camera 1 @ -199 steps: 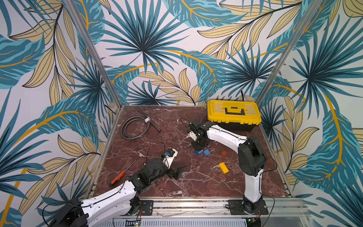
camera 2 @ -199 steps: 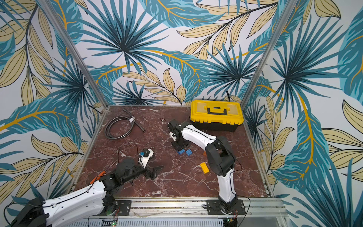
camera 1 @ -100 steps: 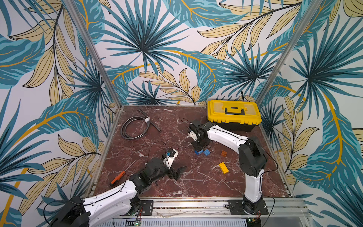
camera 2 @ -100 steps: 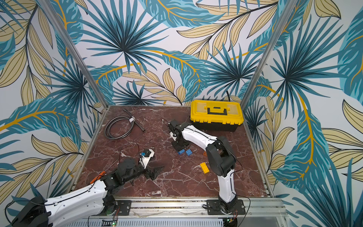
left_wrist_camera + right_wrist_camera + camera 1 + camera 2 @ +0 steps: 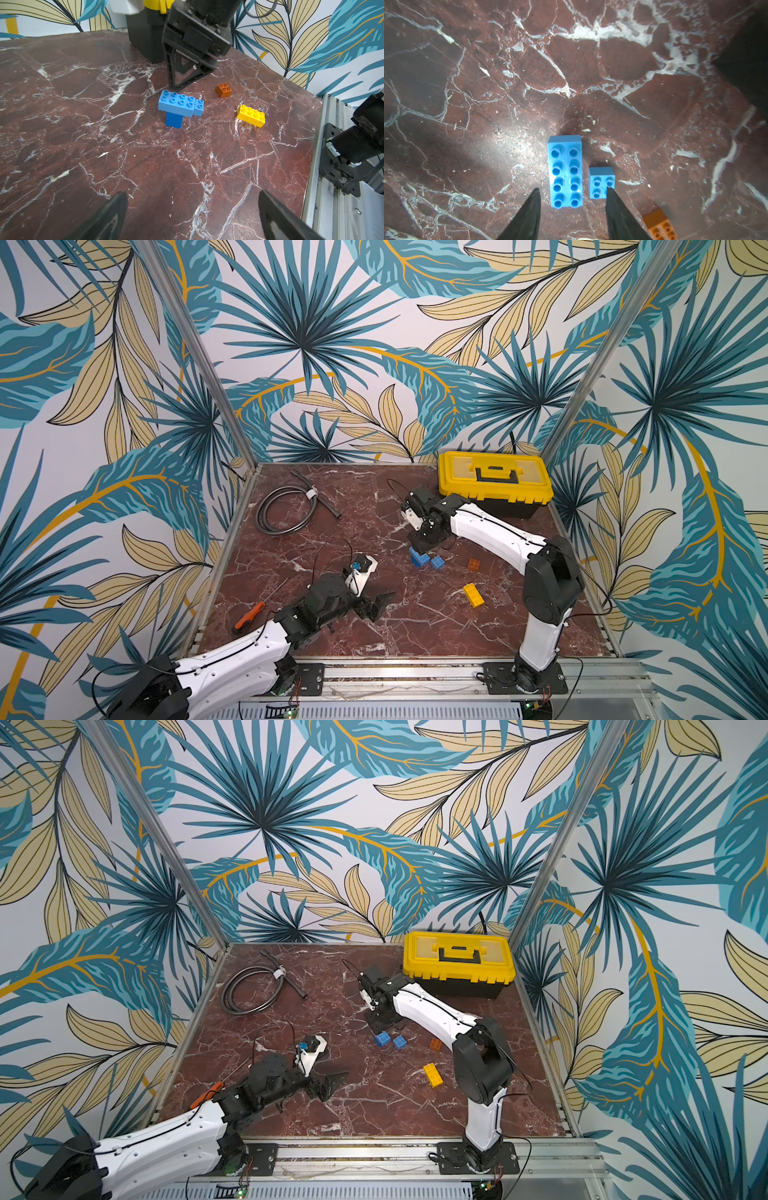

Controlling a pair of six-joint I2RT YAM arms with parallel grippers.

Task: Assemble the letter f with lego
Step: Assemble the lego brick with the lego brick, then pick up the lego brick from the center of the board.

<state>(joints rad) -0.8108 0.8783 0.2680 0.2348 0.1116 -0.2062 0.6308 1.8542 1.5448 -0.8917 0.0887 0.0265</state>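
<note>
A: What's nearest?
B: The left tool (image 5: 192,194), spread wide and empty. Beyond it on the table (image 5: 332,531): the yellow brick (image 5: 251,115), then the orange brick (image 5: 223,90), both loose.
A: The blues?
B: The long blue brick (image 5: 565,172) sits atop one blue square (image 5: 174,121); the second blue square (image 5: 600,176) is just beside. The right tool (image 5: 573,190) hangs parted astride the long one, gripping nothing.
A: The toolbox (image 5: 494,479)?
B: Farthest back, lid shut, contents hidden.

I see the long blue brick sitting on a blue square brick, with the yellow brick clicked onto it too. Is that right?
Not quite. The long blue brick does sit on a blue square brick, but the yellow brick is not clicked on: it lies alone on the table, apart from them. The left wrist view shows this.
</note>
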